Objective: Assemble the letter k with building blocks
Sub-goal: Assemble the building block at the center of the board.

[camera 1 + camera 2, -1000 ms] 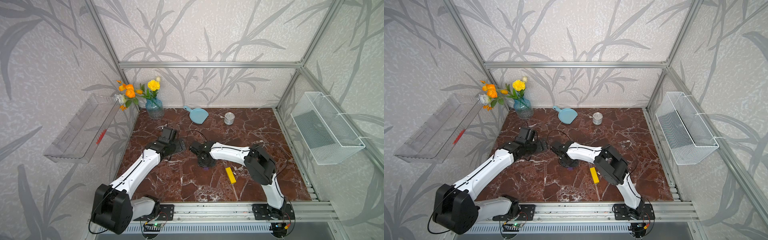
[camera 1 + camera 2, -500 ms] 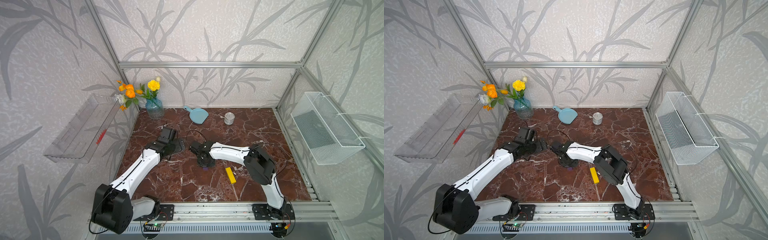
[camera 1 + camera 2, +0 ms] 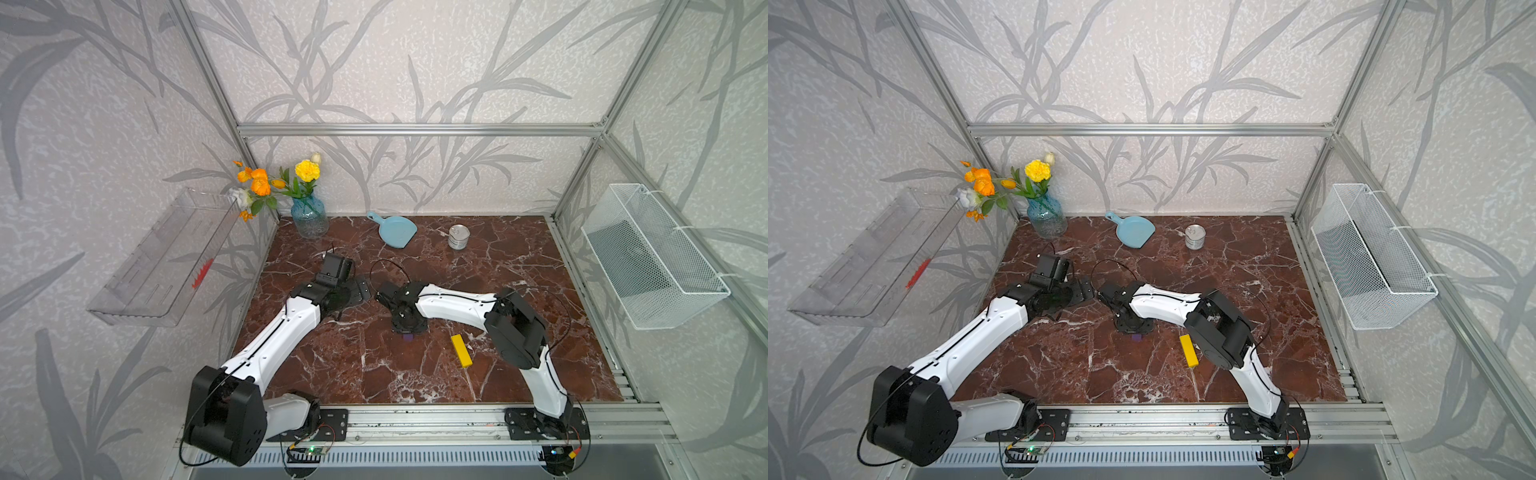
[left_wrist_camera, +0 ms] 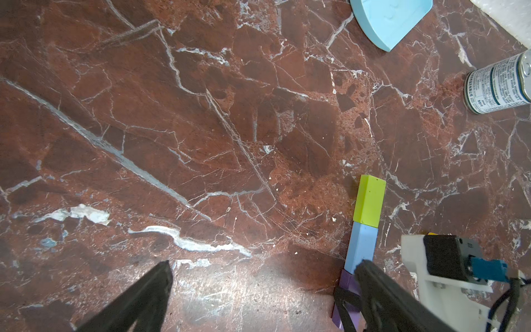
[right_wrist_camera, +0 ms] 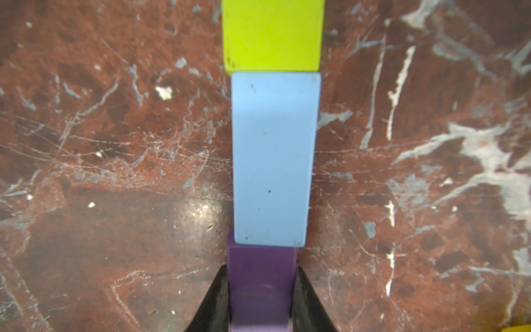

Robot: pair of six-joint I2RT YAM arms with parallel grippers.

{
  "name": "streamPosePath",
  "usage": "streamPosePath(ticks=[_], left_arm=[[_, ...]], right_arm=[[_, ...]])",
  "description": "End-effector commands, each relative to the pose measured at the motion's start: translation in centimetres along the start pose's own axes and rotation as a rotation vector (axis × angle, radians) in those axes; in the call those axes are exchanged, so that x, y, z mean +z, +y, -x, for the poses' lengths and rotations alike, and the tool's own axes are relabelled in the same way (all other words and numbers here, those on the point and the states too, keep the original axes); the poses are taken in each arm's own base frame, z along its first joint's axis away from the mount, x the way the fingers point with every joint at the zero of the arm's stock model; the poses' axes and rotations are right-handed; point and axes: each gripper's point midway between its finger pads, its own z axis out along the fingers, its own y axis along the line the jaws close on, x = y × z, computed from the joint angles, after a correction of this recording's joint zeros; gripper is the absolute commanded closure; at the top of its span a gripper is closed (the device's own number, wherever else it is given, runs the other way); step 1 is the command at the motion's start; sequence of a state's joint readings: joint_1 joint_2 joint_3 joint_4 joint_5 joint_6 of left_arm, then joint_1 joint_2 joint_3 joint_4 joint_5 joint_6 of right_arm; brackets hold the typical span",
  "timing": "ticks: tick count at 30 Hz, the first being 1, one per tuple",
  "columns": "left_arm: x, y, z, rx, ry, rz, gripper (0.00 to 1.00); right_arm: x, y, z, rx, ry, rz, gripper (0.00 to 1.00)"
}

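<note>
In the right wrist view the lime green block (image 5: 273, 34), the light blue block (image 5: 273, 158) and the purple block (image 5: 261, 287) lie end to end in one straight stroke. My right gripper (image 5: 261, 270) is shut on the purple block, one finger on each long side. Both top views show only the purple tip (image 3: 408, 337) under the right gripper (image 3: 408, 328). A yellow bar (image 3: 461, 351) lies flat to its right, apart from the stroke. My left gripper (image 4: 263, 264) hangs open and holds nothing, just left of the stroke (image 4: 360, 247).
A light blue dustpan (image 3: 397, 230) and a silver tin can (image 3: 459, 237) stand near the back wall. A vase of flowers (image 3: 309, 216) fills the back left corner. A clear shelf (image 3: 166, 257) and a wire basket (image 3: 648, 253) hang on the side walls.
</note>
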State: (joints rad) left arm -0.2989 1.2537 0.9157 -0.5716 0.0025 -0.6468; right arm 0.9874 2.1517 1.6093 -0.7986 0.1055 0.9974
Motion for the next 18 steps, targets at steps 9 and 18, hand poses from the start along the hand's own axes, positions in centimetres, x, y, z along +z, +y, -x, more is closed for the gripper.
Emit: streamPosePath(ticks=[9,18], left_arm=[[-0.13,0.09,0.24,-0.004,0.0,0.0,0.0],[-0.08,0.12,0.2,-0.009,0.002,-0.003,0.0]], right_arm=[[1.12,-0.64,-0.43,-0.018,0.025,-0.045,0.92],[0.7,-0.69,-0.45,-0.031,0.025,-0.039,0.63]])
